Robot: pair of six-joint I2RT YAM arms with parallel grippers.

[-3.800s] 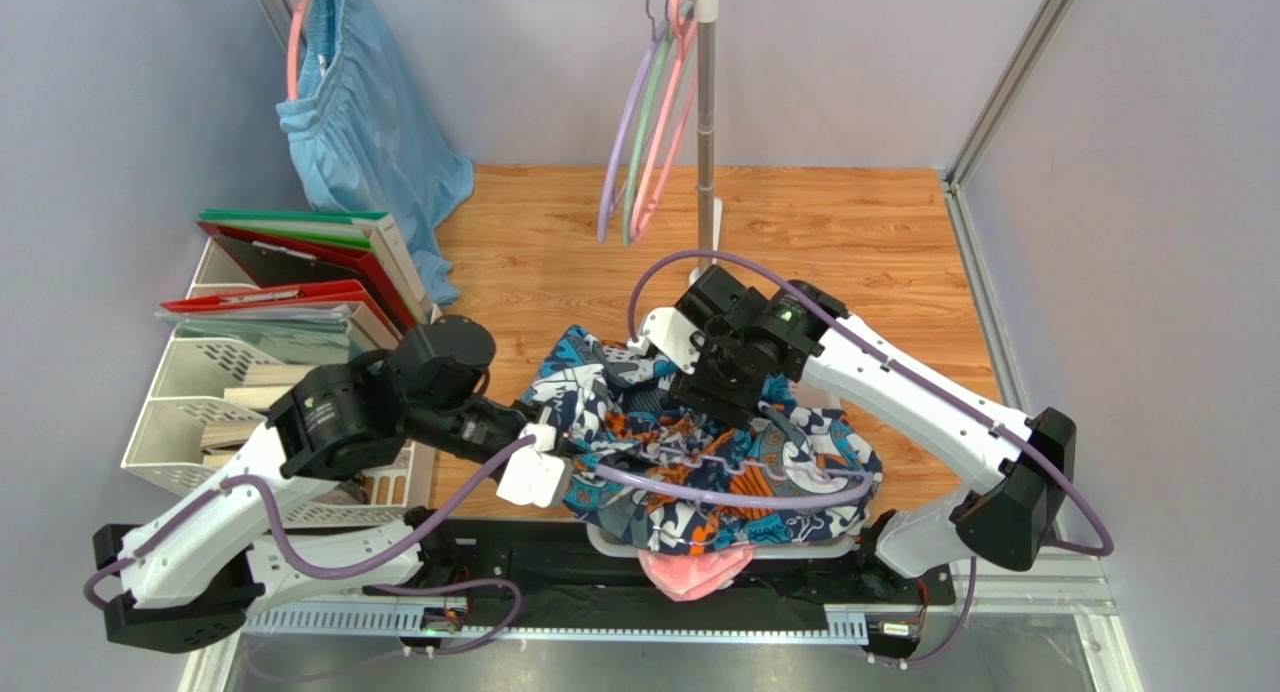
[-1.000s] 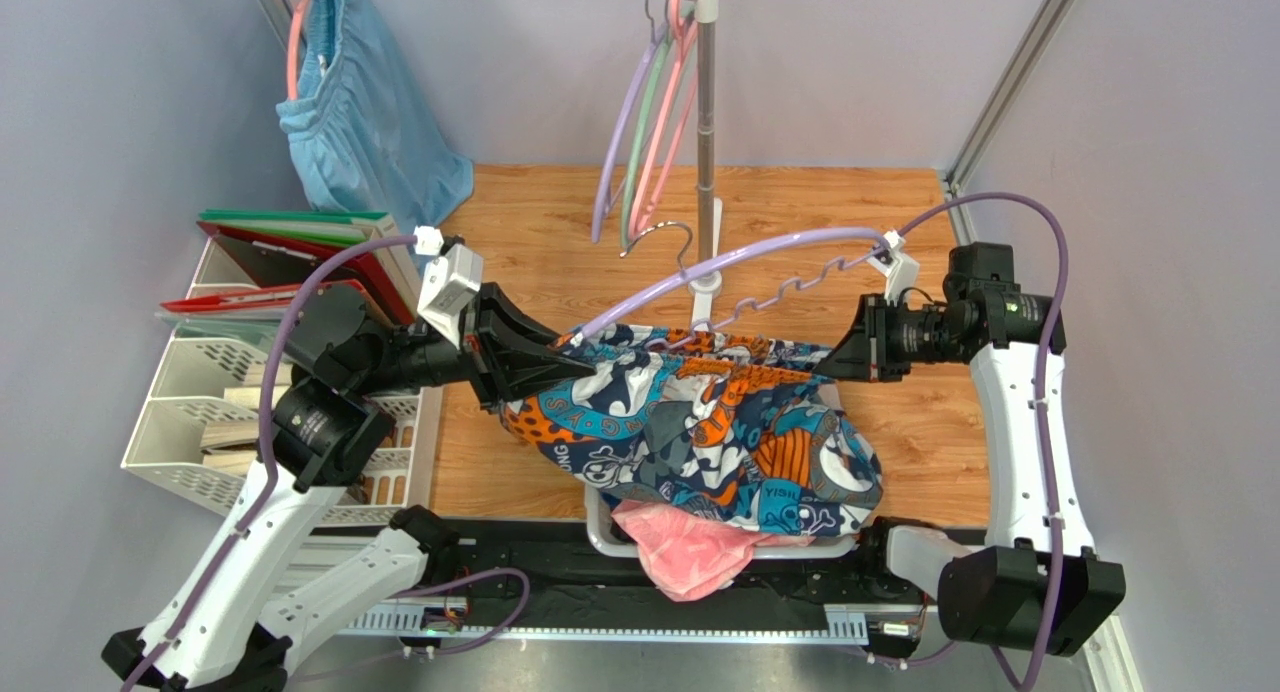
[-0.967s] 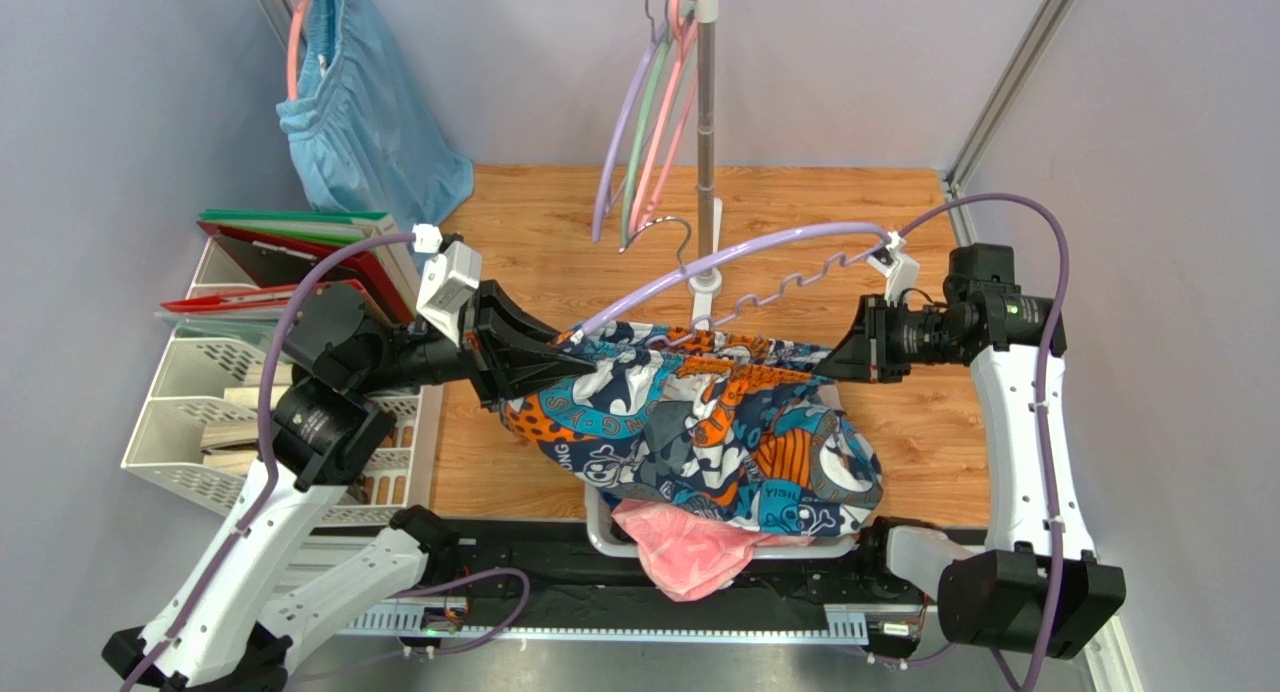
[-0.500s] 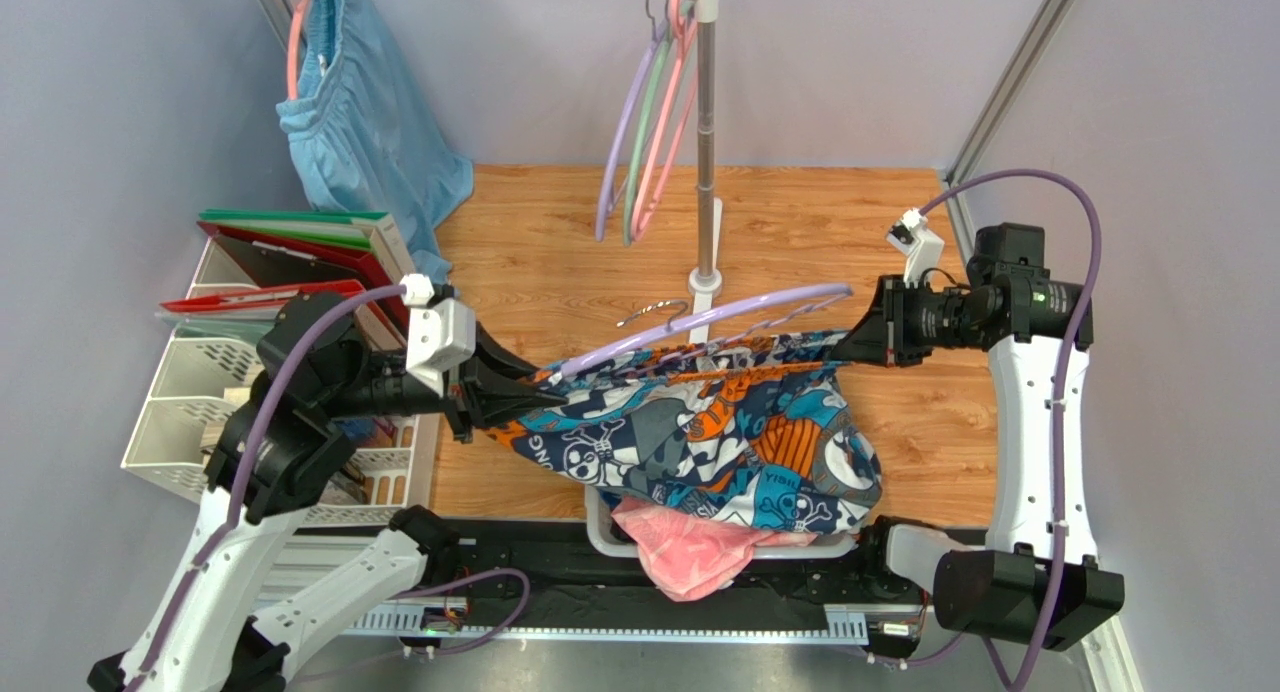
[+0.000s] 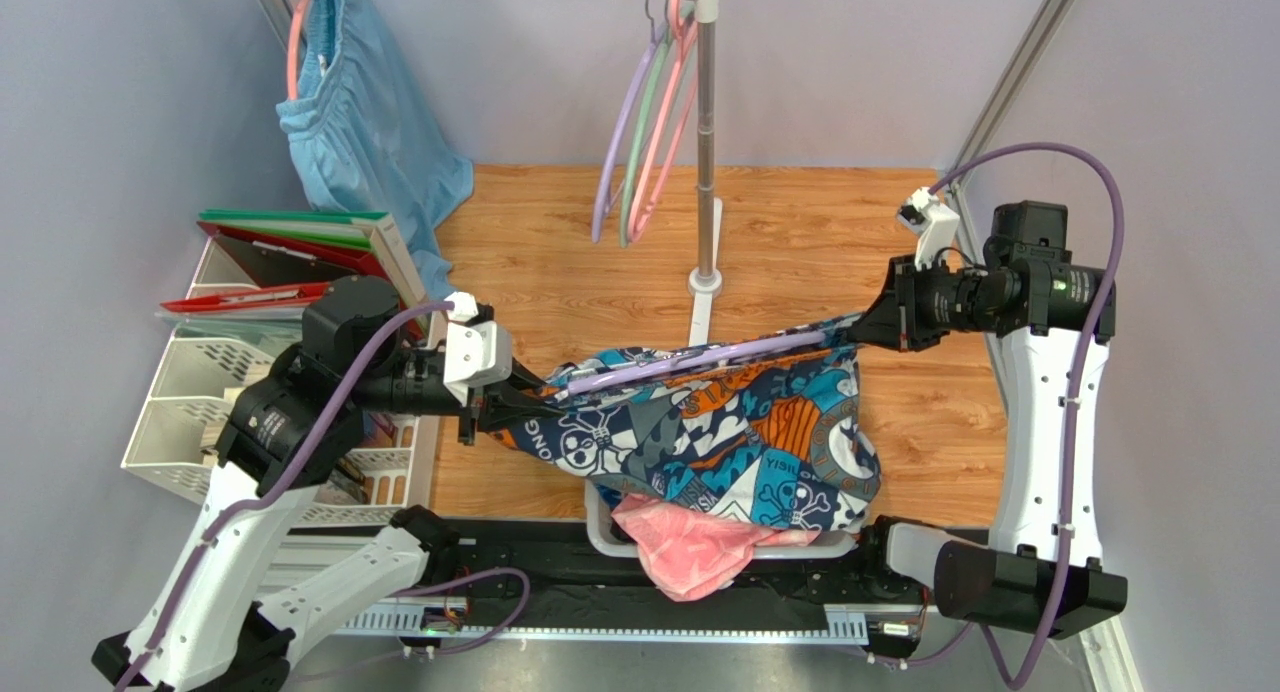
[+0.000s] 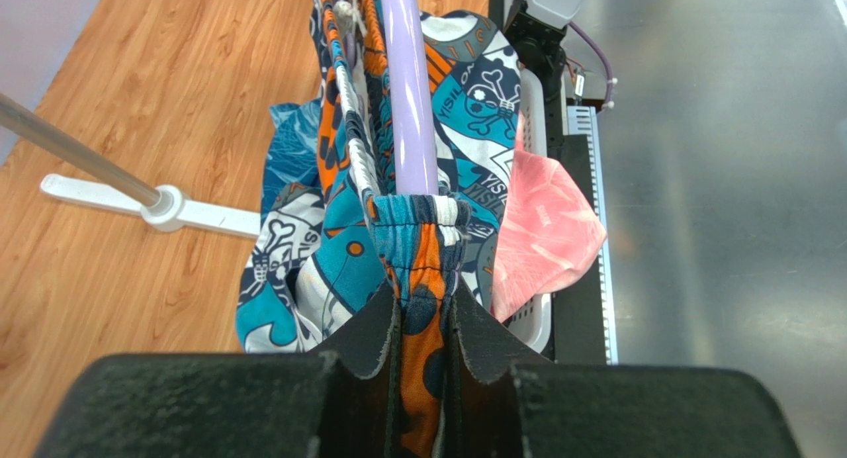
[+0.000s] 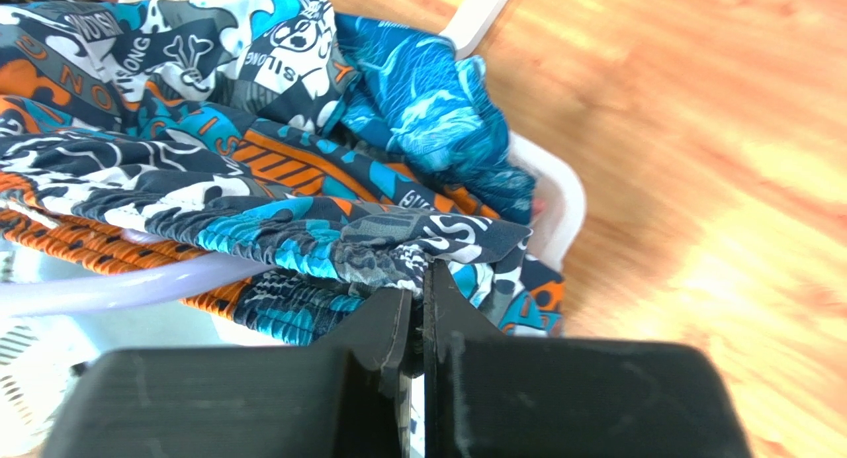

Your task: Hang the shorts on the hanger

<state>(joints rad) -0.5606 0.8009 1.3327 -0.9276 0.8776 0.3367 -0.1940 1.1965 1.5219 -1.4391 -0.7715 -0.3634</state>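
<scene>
The shorts [image 5: 706, 437], printed in orange, teal, navy and white, hang stretched between my two grippers above the basket. The lavender hanger [image 5: 706, 355] lies along the waistband, partly wrapped by the cloth. My left gripper [image 5: 526, 407] is shut on the left end of the waistband. In the left wrist view its jaws [image 6: 423, 314] pinch the orange and navy cloth, with the hanger [image 6: 408, 101] running away above. My right gripper [image 5: 869, 328] is shut on the right end. Its jaws [image 7: 420, 284] pinch the shorts [image 7: 298, 230] beside the hanger [image 7: 129, 284]. The hanger's hook is hidden.
A white basket [image 5: 598, 530] with a pink garment [image 5: 684, 554] sits under the shorts at the near edge. A rack pole [image 5: 703, 137] with several hangers [image 5: 639, 137] stands behind. Light-blue shorts [image 5: 368, 122] hang at the far left, above a tray of folders [image 5: 286, 280].
The grippers have drawn farther apart, the left toward the near side and the right outward to the right. The waistband is pulled straighter along the hanger, and the hook no longer shows.
</scene>
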